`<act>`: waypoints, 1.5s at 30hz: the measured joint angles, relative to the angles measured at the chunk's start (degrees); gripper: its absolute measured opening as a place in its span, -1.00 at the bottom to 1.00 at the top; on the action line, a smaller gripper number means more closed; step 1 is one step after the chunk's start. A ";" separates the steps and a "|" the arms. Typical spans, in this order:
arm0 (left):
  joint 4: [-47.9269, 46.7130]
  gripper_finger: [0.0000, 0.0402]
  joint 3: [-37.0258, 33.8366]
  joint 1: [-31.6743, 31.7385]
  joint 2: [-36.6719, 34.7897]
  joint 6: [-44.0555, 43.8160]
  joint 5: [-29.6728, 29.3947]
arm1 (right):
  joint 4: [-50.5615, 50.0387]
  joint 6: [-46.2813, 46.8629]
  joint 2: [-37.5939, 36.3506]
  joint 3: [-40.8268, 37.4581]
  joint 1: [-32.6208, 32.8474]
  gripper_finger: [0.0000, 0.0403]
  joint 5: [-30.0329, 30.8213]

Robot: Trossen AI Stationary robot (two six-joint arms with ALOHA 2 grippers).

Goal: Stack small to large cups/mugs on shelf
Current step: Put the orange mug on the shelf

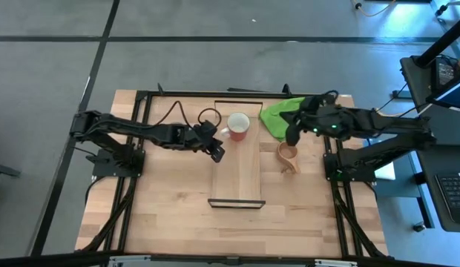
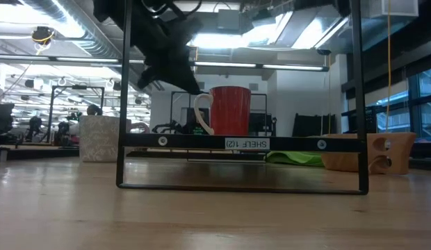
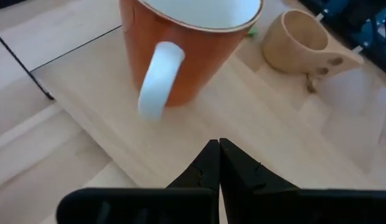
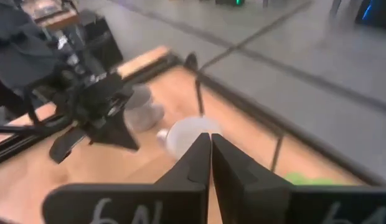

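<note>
Shelf [image 1: 236,178] nearest, red mug [image 1: 238,124] on it — just beside closed left end effector [image 1: 217,154], right end effector [image 1: 291,139] closed.

Butcher-block table [image 1: 171,215] carries shelf [image 1: 236,178], wooden cup [image 1: 288,156], green cloth [image 1: 273,116], grey mug [image 1: 208,119]. Red mug [image 1: 238,126] stands on shelf.

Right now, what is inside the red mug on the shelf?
From above, the red mug on the shelf shows only its white inside, with nothing in it. The left wrist view shows just the upper wall; the bottom is hidden there.
</note>
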 joint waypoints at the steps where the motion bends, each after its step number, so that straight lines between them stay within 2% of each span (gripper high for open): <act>1: 0.30 -1.00 0.00 0.15 0.26 0.02 -0.04 | -0.02 1.37 0.56 -0.10 -0.06 -0.92 -1.51; 4: 1.42 -1.00 0.04 0.77 1.11 0.18 -0.17 | -0.44 3.49 2.07 -0.37 -0.06 -0.92 -3.61; 25: 2.12 -1.00 0.04 7.10 1.42 5.18 1.63 | -0.15 5.62 3.55 -0.41 -0.76 -0.92 -3.45; 34: 2.98 -1.00 0.05 8.25 2.11 6.40 5.37 | -0.15 4.16 3.55 -0.41 -0.76 -0.92 -3.40; 40: 4.87 -1.00 0.28 7.19 -1.30 6.91 3.94 | -0.06 4.01 3.55 -0.41 -0.76 -0.92 -3.40; 45: 0.79 -1.00 0.11 7.97 -1.44 8.50 3.61 | 0.67 4.12 3.55 -0.45 -0.74 -0.92 -3.42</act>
